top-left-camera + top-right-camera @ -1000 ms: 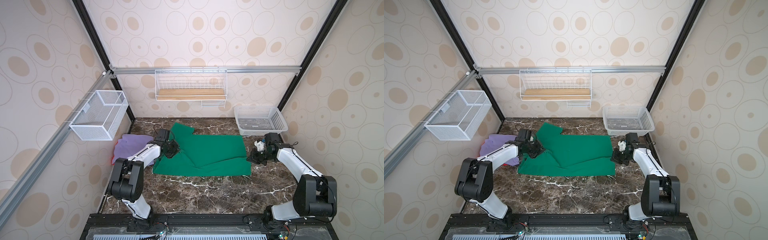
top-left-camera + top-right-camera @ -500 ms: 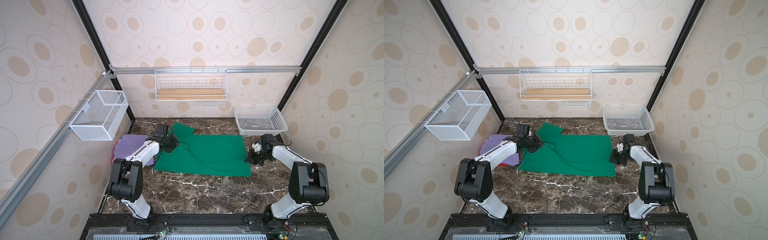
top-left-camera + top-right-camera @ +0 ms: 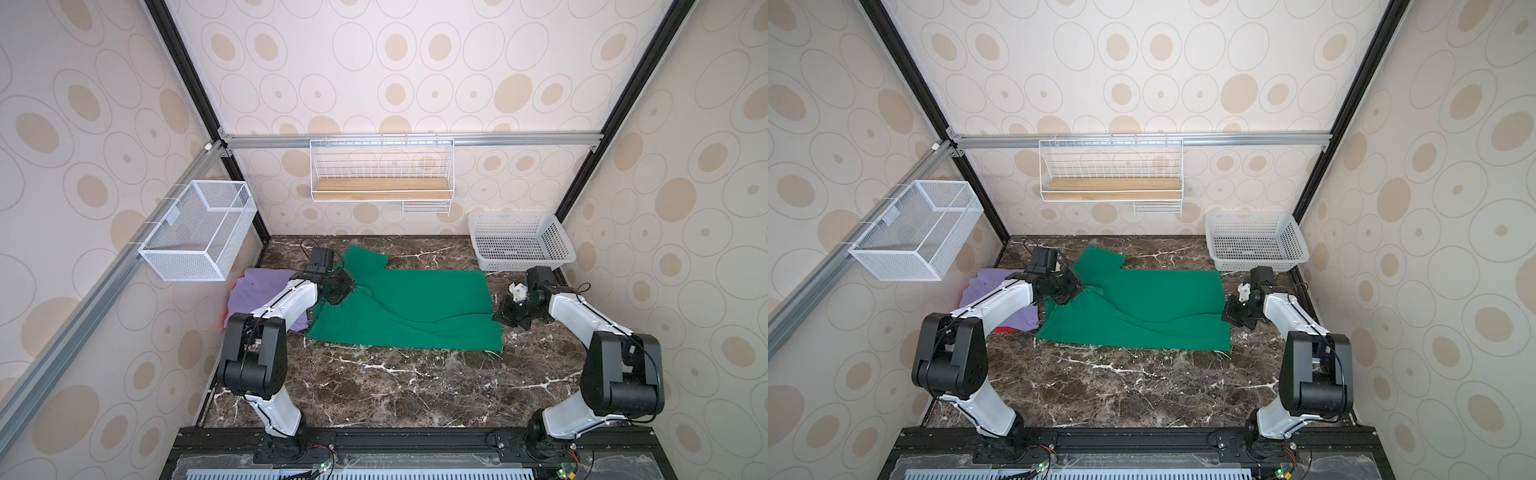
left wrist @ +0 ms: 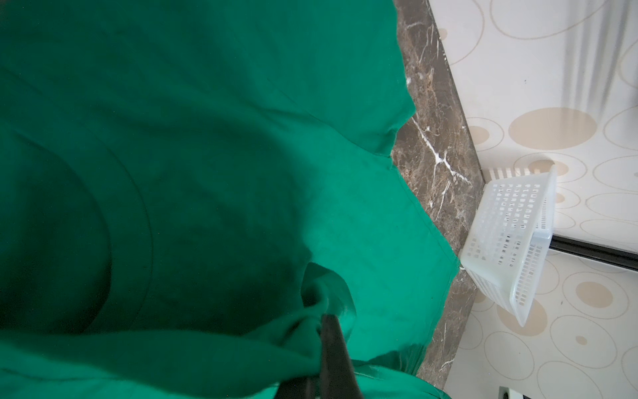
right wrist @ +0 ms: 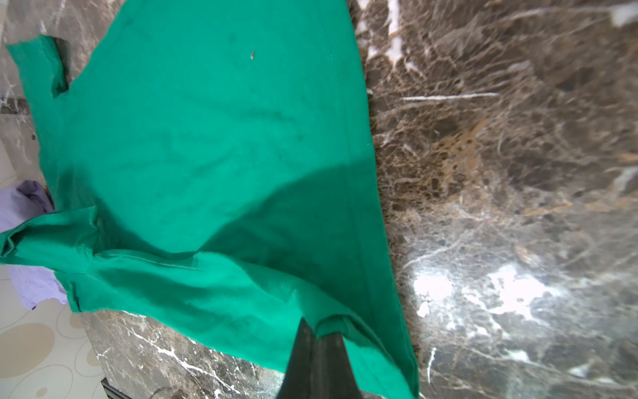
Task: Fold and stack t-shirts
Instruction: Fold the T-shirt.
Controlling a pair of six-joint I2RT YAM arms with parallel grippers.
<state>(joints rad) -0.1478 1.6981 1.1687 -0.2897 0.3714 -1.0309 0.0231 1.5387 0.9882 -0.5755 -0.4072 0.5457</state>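
Two grippers are pinching the green t-shirt (image 3: 415, 307) right now: the left gripper (image 3: 348, 287) is clamping bunched cloth at the sleeve end, and the right gripper (image 3: 500, 318) is nipping the hem edge. It is lying spread across the marble table (image 3: 395, 386), just beside the purple t-shirt (image 3: 257, 291).

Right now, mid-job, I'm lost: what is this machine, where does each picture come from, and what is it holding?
Two white robot arms work over a marble table. Two pictures look down from overhead, nearly identical; two come from cameras on the arms' wrists. A green t-shirt lies spread out: the left gripper is shut on its sleeve end, the right gripper on the opposite hem. A purple t-shirt lies by the left arm, red cloth peeking from under it. A white basket stands at the back right.
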